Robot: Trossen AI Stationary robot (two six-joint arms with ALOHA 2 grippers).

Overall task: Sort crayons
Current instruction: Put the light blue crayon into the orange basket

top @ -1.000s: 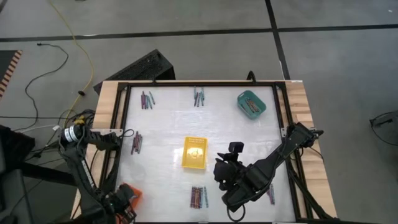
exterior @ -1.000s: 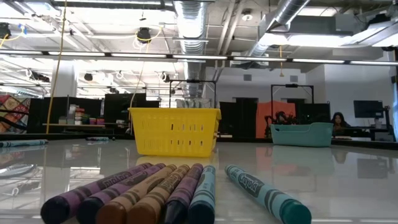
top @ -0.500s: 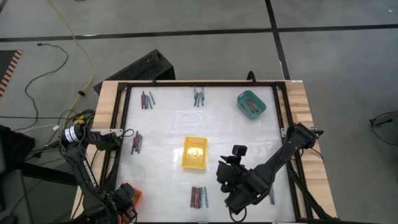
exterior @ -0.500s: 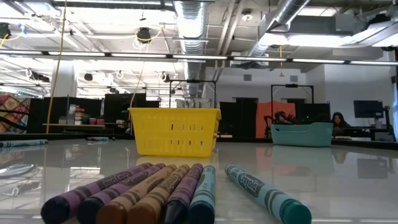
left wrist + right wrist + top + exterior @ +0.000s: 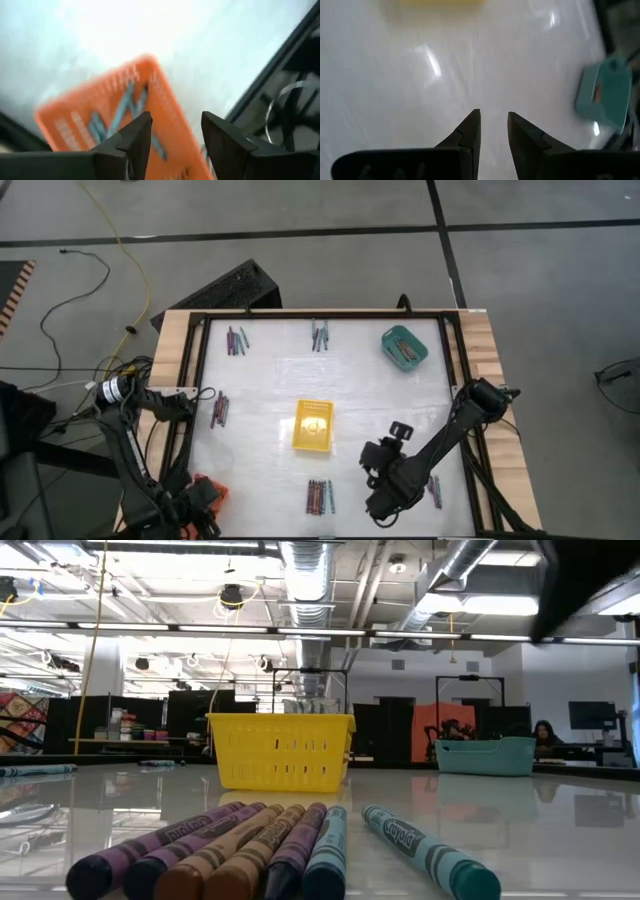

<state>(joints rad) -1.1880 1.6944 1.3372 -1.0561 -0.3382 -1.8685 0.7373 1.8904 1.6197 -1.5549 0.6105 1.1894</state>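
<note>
Seen from above, the white table (image 5: 270,395) carries three trays: a yellow tray (image 5: 313,426) at the middle, a teal tray (image 5: 404,347) toward the far right corner, and an orange tray (image 5: 209,488) at the near left edge, partly hidden under the left arm. The crayons (image 5: 319,496) lie in five loose groups on the table: two along the far edge, one by the left rail, one at the near middle and one at the near right beside the right arm. The level view shows only the near middle group close up, seven crayons side by side, with the yellow and teal trays behind them. The left wrist view alone looks into the orange tray, where a few bluish crayons lie; the left gripper (image 5: 172,131) hangs above that tray with its fingers spread apart and nothing between them. The right gripper (image 5: 493,126) is over bare table at the near right, its fingers a narrow gap apart and holding nothing, with the teal tray farther off.
</note>
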